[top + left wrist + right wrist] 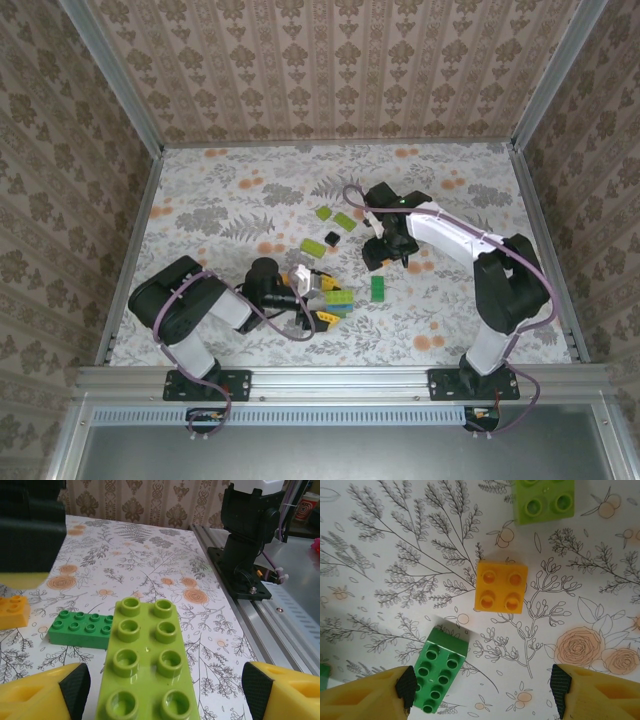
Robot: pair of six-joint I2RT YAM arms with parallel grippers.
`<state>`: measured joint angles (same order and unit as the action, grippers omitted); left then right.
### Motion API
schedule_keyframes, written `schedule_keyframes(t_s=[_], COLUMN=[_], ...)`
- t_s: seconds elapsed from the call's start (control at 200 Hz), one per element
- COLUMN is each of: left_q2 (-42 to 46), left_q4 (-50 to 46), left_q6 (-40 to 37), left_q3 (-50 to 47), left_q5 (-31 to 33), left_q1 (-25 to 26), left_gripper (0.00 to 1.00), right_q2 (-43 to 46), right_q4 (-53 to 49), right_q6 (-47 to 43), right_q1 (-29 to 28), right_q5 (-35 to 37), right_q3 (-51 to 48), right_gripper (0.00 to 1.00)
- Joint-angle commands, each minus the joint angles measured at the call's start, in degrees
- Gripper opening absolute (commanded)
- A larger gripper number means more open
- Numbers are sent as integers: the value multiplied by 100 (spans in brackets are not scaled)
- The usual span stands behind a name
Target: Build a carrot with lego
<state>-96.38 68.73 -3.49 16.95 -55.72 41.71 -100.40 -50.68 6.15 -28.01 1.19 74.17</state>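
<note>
Stage: early, no carrot joined yet | Bricks (345, 222): one stack, others loose on table (220, 200) | Right gripper (482, 685): spread above orange brick (501, 587) | Left gripper (161, 682): spread, lime brick (145, 665) between fingers, ungripped

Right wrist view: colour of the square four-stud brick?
Orange. The four-stud brick shows best in the right wrist view.

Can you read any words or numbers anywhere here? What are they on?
No text here can be read.
White cup behind the table: a red print, too blurred to read.
Lime-green brick: no letters can be made out on its studs.
</note>
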Motion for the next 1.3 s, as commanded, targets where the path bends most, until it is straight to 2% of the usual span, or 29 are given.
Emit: schedule_keyframes(t_s=[0.0, 0.505, 0.66, 0.865, 1.025, 1.17, 1.295], left_q2=[116, -281, -432, -393, -382, -390, -404], left_q4=[-1, 230, 436, 502, 527, 536, 554], left_q6=[-92, -38, 4, 7, -29, -69, -104], left_q3=[161, 312, 317, 278, 247, 230, 212], left_q5=[-85, -96, -133, -149, -146, -186, -158], left_q1=[44, 47, 32, 24, 14, 12, 12], left_gripper=[82, 80, 68, 65, 58, 47, 43], right_q2=[-263, -814, -814, -876, -948, -1015, -1067], right_q4=[56, 260, 260, 271, 291, 295, 302], right_q6=[-111, -246, -255, -272, -268, -272, -281], right_q1=[115, 320, 329, 336, 341, 349, 348], right_q5=[5, -287, -313, -325, -348, -370, -383], right_q3=[135, 419, 435, 419, 439, 488, 519], right_gripper=[74, 74, 74, 74, 74, 73, 73])
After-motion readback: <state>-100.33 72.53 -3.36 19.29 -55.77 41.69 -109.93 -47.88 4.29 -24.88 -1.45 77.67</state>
